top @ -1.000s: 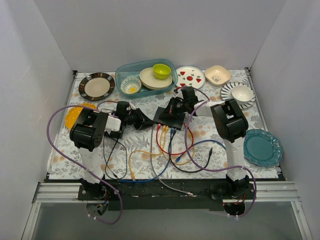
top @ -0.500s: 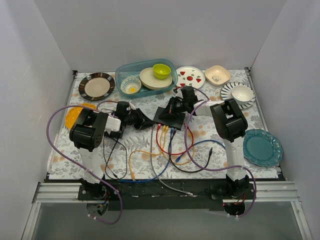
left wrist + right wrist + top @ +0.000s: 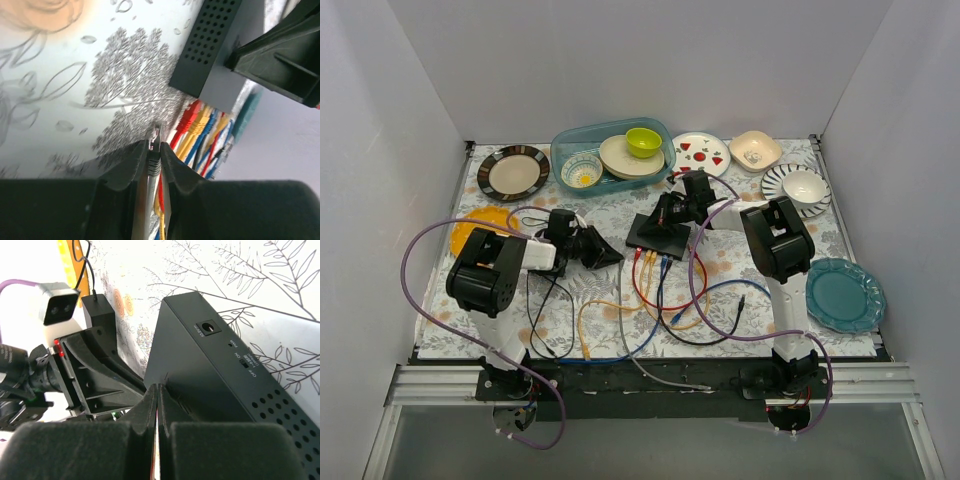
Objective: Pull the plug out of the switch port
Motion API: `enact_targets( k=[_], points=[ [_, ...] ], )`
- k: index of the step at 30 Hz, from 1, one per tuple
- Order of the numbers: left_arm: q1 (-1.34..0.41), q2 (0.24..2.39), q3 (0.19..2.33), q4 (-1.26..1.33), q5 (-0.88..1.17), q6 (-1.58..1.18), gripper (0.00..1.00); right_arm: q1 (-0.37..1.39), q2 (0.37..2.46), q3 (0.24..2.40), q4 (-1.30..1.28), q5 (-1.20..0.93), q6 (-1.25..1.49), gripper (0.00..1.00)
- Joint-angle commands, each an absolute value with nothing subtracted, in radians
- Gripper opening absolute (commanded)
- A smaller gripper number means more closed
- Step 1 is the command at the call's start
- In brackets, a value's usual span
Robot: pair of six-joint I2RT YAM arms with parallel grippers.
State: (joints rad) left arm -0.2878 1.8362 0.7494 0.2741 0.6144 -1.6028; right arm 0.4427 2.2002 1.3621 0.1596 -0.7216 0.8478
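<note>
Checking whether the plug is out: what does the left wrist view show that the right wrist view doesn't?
Left wrist only: the left gripper shut on the grey plug, clear of the switch; coloured cables at its ports. Right wrist only: the right gripper shut, tips at the switch's top, and its power socket. Both: the switch.

White arms (image 3: 502,325) with bulky black joints (image 3: 483,277), looping purple cables (image 3: 403,268)

Switch (image 3: 660,232) 1, bin (image 3: 556,158) 1, bowls (image 3: 643,141) 4, plates (image 3: 513,173) 6.
</note>
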Motion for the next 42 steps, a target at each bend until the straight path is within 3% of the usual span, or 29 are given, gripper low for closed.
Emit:
enact_targets(
  k=[1, 9, 10, 12, 13, 16, 17, 19, 22, 26, 31, 42],
  points=[
    [-0.276, 1.714, 0.738, 0.075, 0.459, -1.523, 0.0, 0.431, 2.235, 1.339, 0.069, -0.627, 0.784, 0.01],
    [-0.226, 1.516, 0.816, -0.28, 0.071, -1.502, 0.0, 0.428, 2.217, 1.324, 0.063, -0.62, 0.77, 0.01],
    [-0.222, 1.502, 0.828, -0.293, 0.048, -1.5, 0.05, 0.426, 2.214, 1.324, 0.063, -0.62, 0.769, 0.01],
    [-0.222, 1.468, 0.833, -0.304, 0.014, -1.491, 0.35, 0.426, 2.209, 1.322, 0.06, -0.62, 0.767, 0.01],
    [-0.222, 1.43, 0.836, -0.301, -0.023, -1.491, 0.56, 0.426, 2.207, 1.322, 0.058, -0.618, 0.765, 0.01],
    [-0.222, 1.353, 0.838, -0.243, -0.022, -1.49, 0.78, 0.425, 2.203, 1.319, 0.057, -0.617, 0.762, 0.01],
    [-0.222, 1.351, 0.859, -0.233, -0.008, -1.491, 0.8, 0.426, 2.201, 1.319, 0.055, -0.614, 0.761, 0.01],
    [-0.224, 1.368, 0.871, -0.19, 0.047, -1.5, 0.81, 0.426, 2.2, 1.315, 0.054, -0.612, 0.761, 0.01],
    [-0.227, 1.399, 0.825, 0.016, 0.298, -1.554, 0.76, 0.426, 2.2, 1.315, 0.054, -0.612, 0.762, 0.01],
    [-0.331, 1.556, 0.842, 0.158, 0.498, -1.571, 0.6, 0.426, 2.195, 1.31, 0.054, -0.611, 0.761, 0.01],
    [-0.436, 1.678, 0.867, 0.164, 0.512, -1.543, 0.54, 0.426, 2.191, 1.305, 0.058, -0.612, 0.769, 0.01],
    [-0.442, 1.809, 0.899, 0.109, 0.353, -1.572, 0.5, 0.428, 2.175, 1.278, 0.069, -0.614, 0.77, 0.01]
  ],
)
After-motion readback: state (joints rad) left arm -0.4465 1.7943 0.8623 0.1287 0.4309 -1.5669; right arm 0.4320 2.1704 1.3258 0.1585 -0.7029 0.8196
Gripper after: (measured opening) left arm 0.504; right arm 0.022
